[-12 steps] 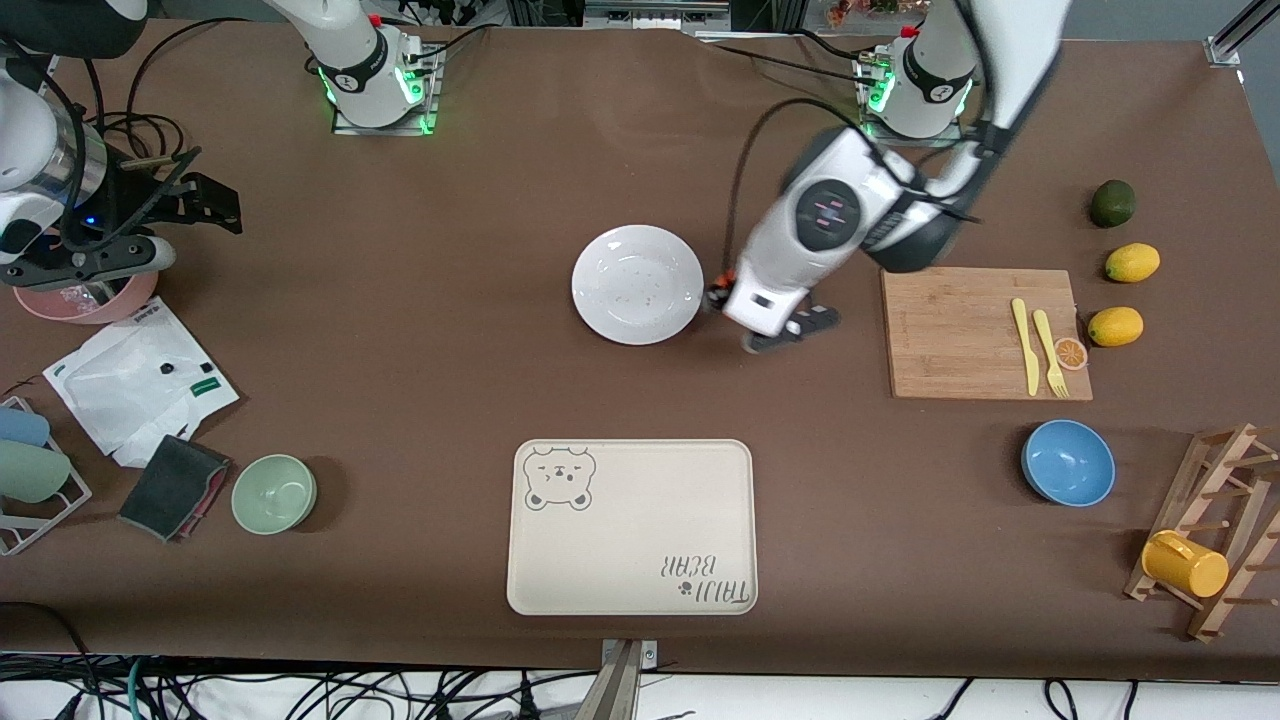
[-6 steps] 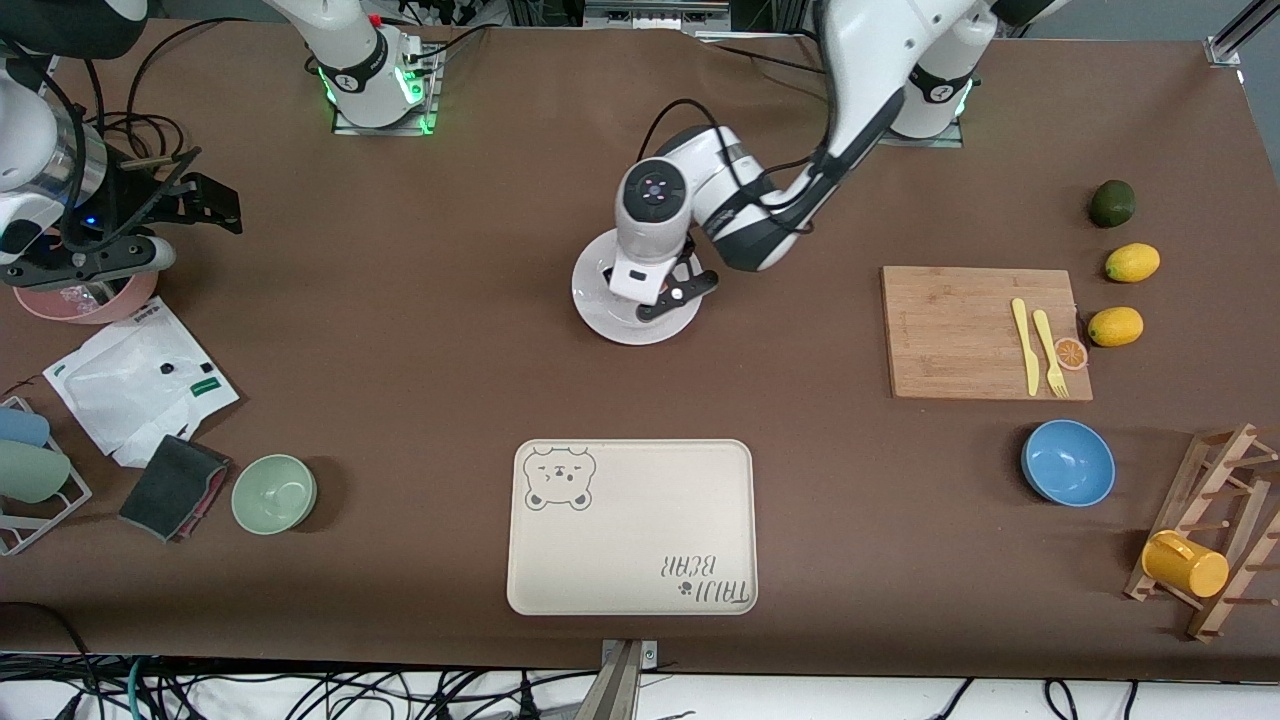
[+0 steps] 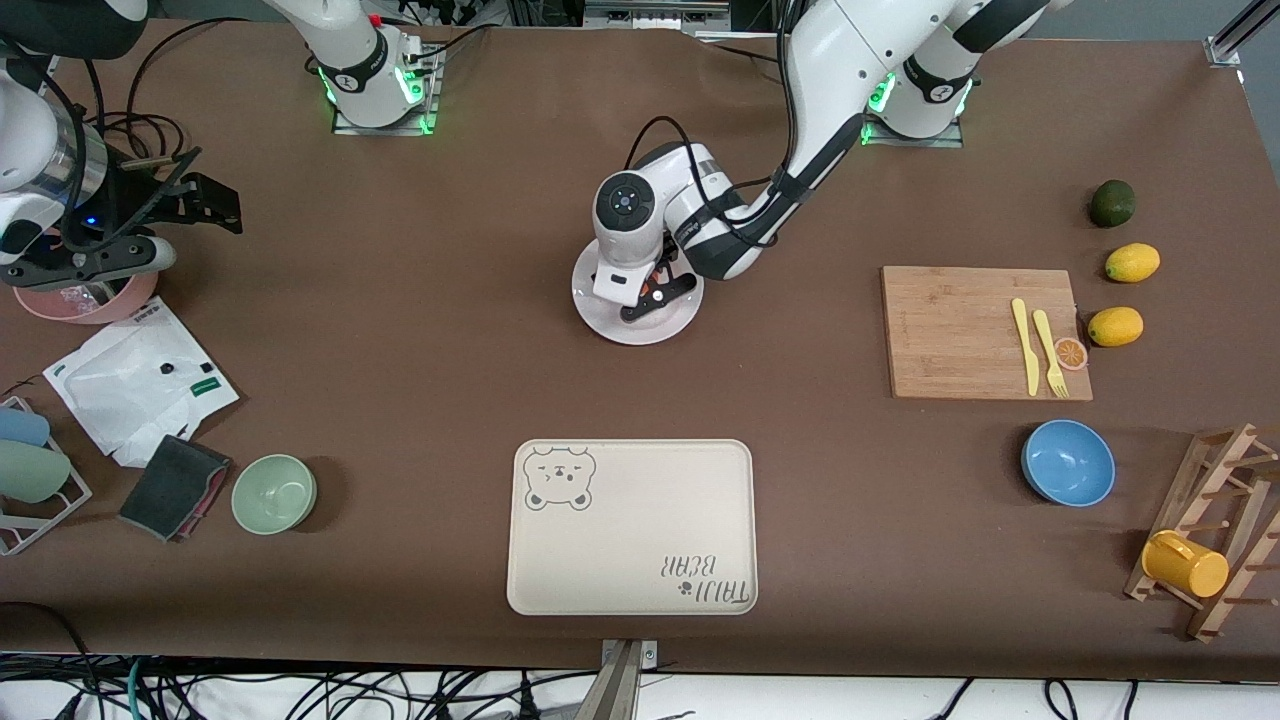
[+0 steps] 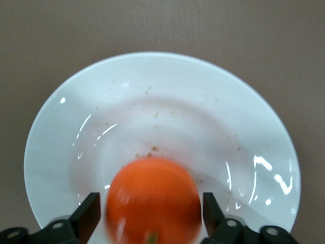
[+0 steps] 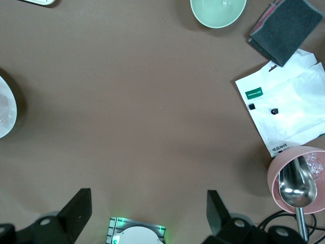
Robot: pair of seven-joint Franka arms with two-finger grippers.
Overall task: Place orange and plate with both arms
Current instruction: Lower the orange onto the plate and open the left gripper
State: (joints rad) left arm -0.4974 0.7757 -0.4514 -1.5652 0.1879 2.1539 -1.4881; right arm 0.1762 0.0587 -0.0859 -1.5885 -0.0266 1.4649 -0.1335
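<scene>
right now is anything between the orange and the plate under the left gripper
Nothing visible. The orange sits between the open fingers of the left gripper, directly over the bare middle of the plate, which carries only a few crumbs. The right gripper waits, open, at its own end.

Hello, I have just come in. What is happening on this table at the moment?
The left gripper is over the white plate, and the orange sits between its open fingers, just above or on the plate; gaps show on both sides, so the grip looks released. The right gripper waits, open and empty, over the pink bowl at the right arm's end of the table. The beige bear tray lies nearer the front camera.
</scene>
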